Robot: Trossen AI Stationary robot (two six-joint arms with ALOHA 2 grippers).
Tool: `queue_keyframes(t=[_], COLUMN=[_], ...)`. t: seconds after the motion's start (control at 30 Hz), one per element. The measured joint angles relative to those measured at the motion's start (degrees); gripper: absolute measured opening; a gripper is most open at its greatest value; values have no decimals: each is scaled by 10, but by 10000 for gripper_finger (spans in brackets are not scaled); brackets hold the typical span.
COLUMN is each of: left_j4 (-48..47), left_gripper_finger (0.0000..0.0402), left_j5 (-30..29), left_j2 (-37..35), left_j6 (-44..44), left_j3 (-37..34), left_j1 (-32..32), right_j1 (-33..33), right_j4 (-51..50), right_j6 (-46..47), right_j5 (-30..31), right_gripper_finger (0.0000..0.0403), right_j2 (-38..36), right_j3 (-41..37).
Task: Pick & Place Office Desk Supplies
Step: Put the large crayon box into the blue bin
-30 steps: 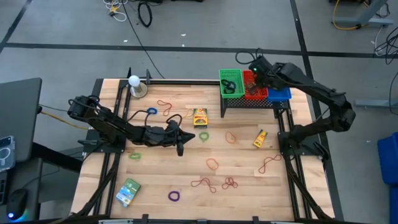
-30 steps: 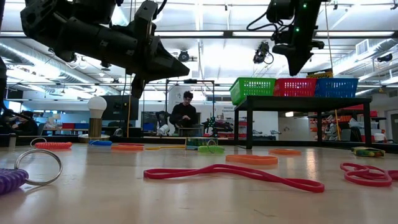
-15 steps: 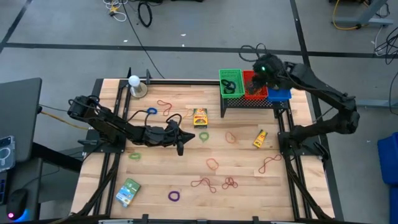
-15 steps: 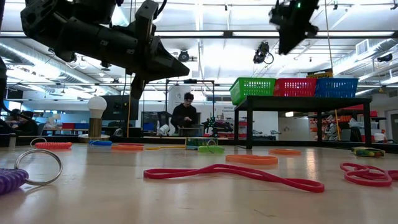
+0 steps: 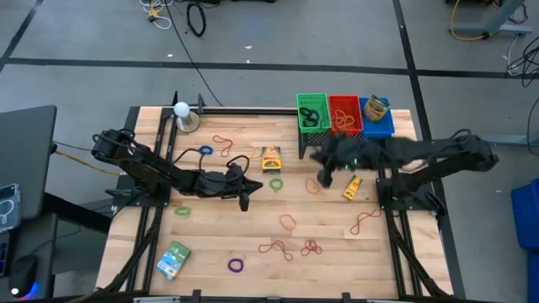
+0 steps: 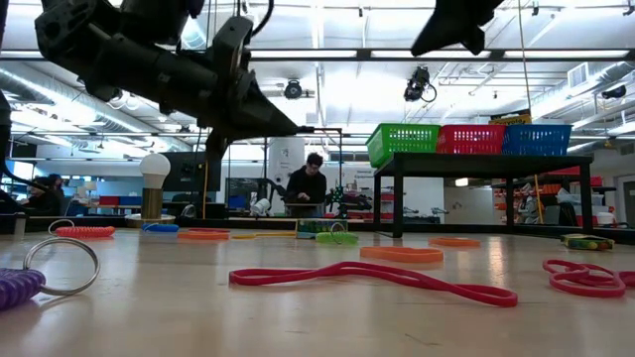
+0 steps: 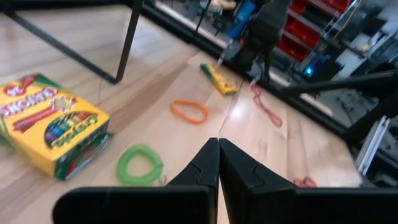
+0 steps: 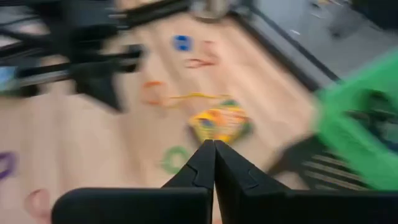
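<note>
My left gripper (image 5: 244,192) hovers shut over the table's middle, left of the yellow crayon box (image 5: 270,157) and a green ring (image 5: 275,183); its wrist view shows both, the crayon box (image 7: 50,124) and the ring (image 7: 140,164), beyond the shut fingertips (image 7: 217,144). My right gripper (image 5: 323,175) is shut and hangs blurred above an orange band (image 5: 312,186), in front of the basket stand. A small yellow box (image 5: 352,187) lies to its right. Red and orange bands (image 5: 278,248) and a green-blue packet (image 5: 173,259) lie flat toward the near edge.
Green (image 5: 312,112), red (image 5: 344,114) and blue (image 5: 376,118) baskets stand on a black stand at the far right; a yellowish thing (image 5: 377,107) lies in the blue one. A white ball on a round base (image 5: 182,112) stands far left. A person sits in the room behind (image 6: 307,183).
My right arm has swung away from above the red basket, toward the table's near edge and left, and now hangs over the table in front of the basket stand, pointing more level.
</note>
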Motion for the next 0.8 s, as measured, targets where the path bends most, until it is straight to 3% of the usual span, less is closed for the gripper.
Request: queue_keyframes(t=[0.2, 0.4, 0.8], left_j4=[-24, -59, -306], left_gripper_finger=[9, 9, 9], left_j5=[20, 49, 58], left_j2=[0, 0, 0], left_j6=[2, 4, -3], left_j3=[0, 1, 104], left_j1=[4, 4, -4], right_j1=[85, 103, 108], right_j4=[122, 130, 134], right_j6=[18, 21, 19], right_j5=[10, 19, 34], right_gripper_finger=[10, 4, 6], right_j2=[16, 52, 65], right_j3=[-43, -19, -12])
